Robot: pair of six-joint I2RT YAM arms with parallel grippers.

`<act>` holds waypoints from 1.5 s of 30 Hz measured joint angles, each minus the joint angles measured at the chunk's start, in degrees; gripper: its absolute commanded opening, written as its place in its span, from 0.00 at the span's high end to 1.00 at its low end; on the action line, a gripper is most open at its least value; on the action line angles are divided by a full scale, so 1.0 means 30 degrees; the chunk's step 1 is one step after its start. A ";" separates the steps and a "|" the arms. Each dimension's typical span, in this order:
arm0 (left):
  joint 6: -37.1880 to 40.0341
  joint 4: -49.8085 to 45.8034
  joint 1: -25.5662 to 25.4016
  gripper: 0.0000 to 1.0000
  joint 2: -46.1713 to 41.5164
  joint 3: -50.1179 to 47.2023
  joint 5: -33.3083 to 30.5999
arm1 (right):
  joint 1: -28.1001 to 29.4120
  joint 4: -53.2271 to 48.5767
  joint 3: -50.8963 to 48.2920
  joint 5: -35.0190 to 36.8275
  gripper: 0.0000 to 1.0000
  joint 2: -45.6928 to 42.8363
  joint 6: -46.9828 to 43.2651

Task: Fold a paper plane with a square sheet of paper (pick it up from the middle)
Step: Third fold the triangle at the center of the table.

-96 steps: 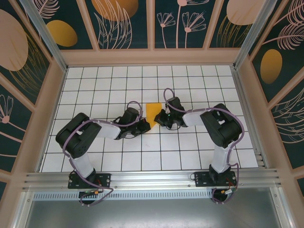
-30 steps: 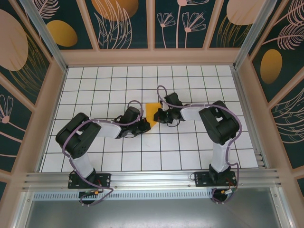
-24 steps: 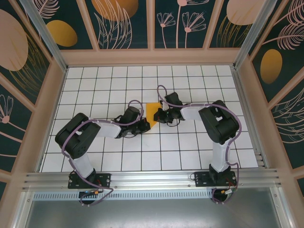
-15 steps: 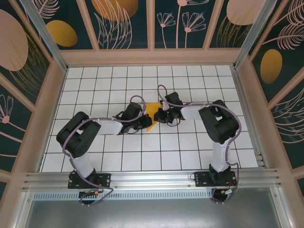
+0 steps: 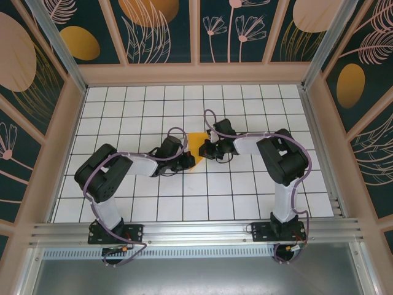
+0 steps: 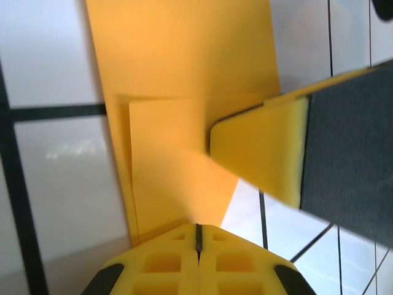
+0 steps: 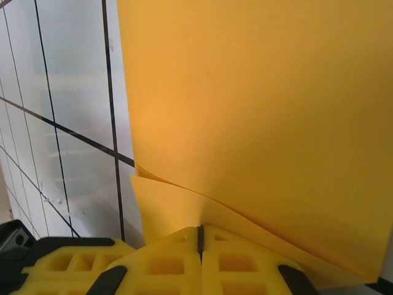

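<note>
We note that over the last second the left gripper (image 5: 188,162) has shifted slightly at the square sheet of paper (image 5: 197,142), which lies mid-table between the claws. Slightly more orange shows, yet we judge a fold is under way. The right gripper (image 5: 206,151) is unmoved. Both claws are pinched shut on the sheet. We count one sheet and two grippers.

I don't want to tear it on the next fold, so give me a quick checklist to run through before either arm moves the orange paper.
1. Left gripper shut on the paper: ok.
2. Right gripper shut on the same paper: ok.
3. Paper already folded, with overlapping layers in both wrist views: ok.
4. Layer edges lined up: cannot tell.
5. Paper lying flat on the grid floor rather than lifted: cannot tell.
</note>
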 measured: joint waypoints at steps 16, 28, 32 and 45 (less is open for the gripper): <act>0.1552 -0.4925 -0.0007 0.92 -0.3869 -0.1341 -0.1049 | 0.0248 0.2382 -0.1537 0.0554 1.00 -0.0576 0.3031; 0.1035 -0.3249 -0.0007 0.92 -0.4517 0.0430 -0.3585 | 0.0772 0.1938 -0.2543 0.2506 0.73 -0.3300 0.6339; 0.0852 -0.2557 -0.0007 0.96 -0.2973 0.0998 -0.2951 | 0.0015 0.1931 -0.3184 0.3257 0.62 -0.4881 0.6645; 0.0882 -0.2586 -0.0015 1.00 0.0423 0.2761 -0.3883 | -0.0554 0.0831 -0.3366 0.3636 0.53 -0.5034 0.5996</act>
